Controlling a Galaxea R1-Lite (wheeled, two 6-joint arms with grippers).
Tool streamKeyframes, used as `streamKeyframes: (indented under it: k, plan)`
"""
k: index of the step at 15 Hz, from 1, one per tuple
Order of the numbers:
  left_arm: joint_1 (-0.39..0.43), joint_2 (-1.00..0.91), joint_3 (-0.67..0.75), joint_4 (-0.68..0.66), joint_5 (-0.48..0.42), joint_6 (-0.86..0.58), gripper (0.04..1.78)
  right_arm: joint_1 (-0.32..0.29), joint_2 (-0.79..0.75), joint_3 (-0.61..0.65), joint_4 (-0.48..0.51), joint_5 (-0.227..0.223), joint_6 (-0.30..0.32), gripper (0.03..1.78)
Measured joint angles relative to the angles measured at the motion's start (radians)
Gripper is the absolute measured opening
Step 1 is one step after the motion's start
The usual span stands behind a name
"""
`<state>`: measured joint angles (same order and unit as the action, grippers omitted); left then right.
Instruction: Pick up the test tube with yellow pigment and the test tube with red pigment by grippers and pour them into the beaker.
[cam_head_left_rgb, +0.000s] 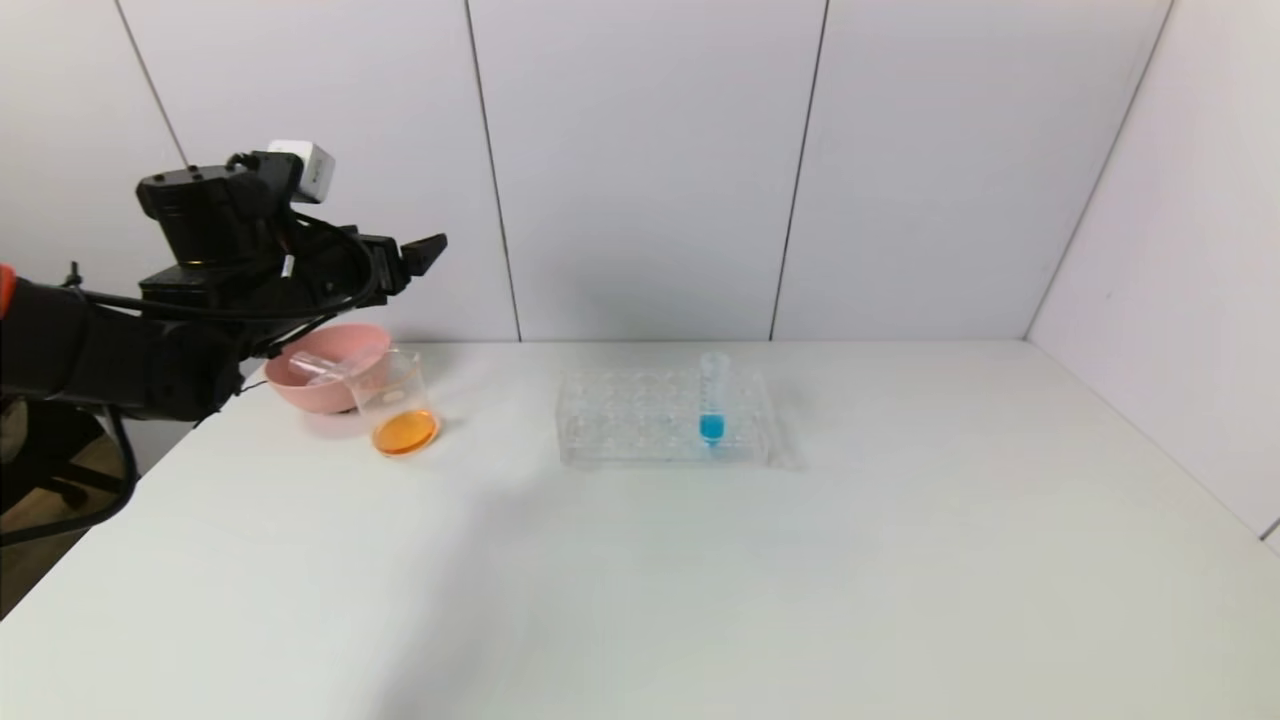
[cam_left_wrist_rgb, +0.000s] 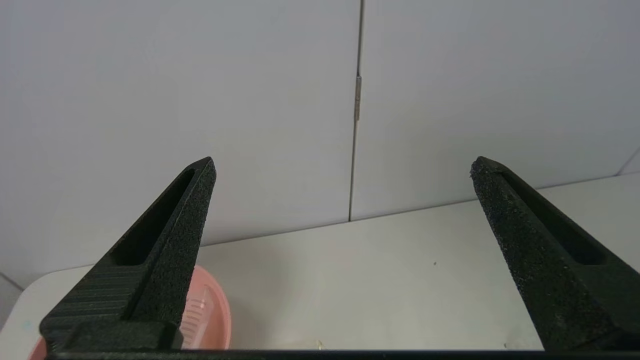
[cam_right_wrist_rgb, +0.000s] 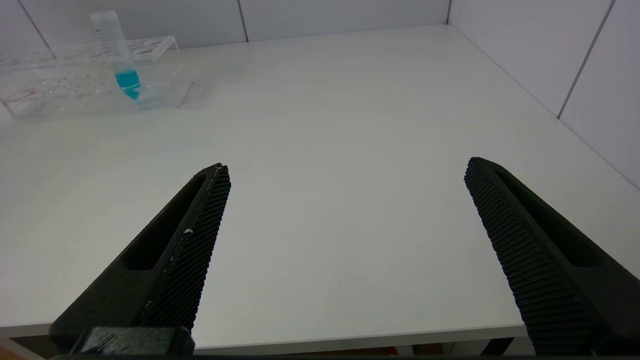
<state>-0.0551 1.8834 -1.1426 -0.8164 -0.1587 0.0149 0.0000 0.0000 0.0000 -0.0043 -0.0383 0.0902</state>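
Nearest to the head camera lies the wide white surface (cam_head_left_rgb: 700, 580), bare across its front part. On its far left side stands the small clear glass beaker (cam_head_left_rgb: 395, 400), upright, with a thin layer of orange liquid in its bottom. Just behind the beaker sits a round pink bowl (cam_head_left_rgb: 325, 385), and a slim clear empty tube (cam_head_left_rgb: 318, 368) lies slanted inside this bowl; which pigment it carried cannot be told. No tube with yellow or red liquid is visible in any view.

Above the bowl and the beaker hovers the black left gripper (cam_left_wrist_rgb: 340, 170), raised in the air and pointing toward the grey back wall (cam_head_left_rgb: 640, 170). Its jaws are spread wide with nothing between them.

Near the middle of the surface stands a clear rectangular tube rack (cam_head_left_rgb: 662, 418). One clear tube with blue liquid (cam_head_left_rgb: 712, 400) stands upright in it.

At the near edge of the surface is the black right gripper (cam_right_wrist_rgb: 345, 170), low, with its jaws also spread wide and holding nothing.
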Motion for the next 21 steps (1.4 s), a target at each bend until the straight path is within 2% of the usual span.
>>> streamKeyframes:
  k: [5, 9, 12, 18, 21]
  plan:
    - [-0.007, -0.362, 0.29, 0.017, 0.033, 0.06, 1.77, 0.0, 0.0, 0.0, 0.0, 0.0, 0.0, 1.71]
    - [-0.008, -0.695, 0.423, 0.085, 0.085, 0.131, 1.78, 0.0, 0.0, 0.0, 0.0, 0.0, 0.0, 1.71]
    - [-0.008, -0.981, 0.463, 0.229, 0.091, 0.163, 1.77, 0.0, 0.0, 0.0, 0.0, 0.0, 0.0, 1.71]
    - [0.01, -1.532, 0.543, 0.636, 0.103, 0.199, 1.77, 0.0, 0.0, 0.0, 0.0, 0.0, 0.0, 1.71]
    - [0.033, -1.722, 0.663, 0.683, 0.102, 0.196, 1.77, 0.0, 0.0, 0.0, 0.0, 0.0, 0.0, 1.71]
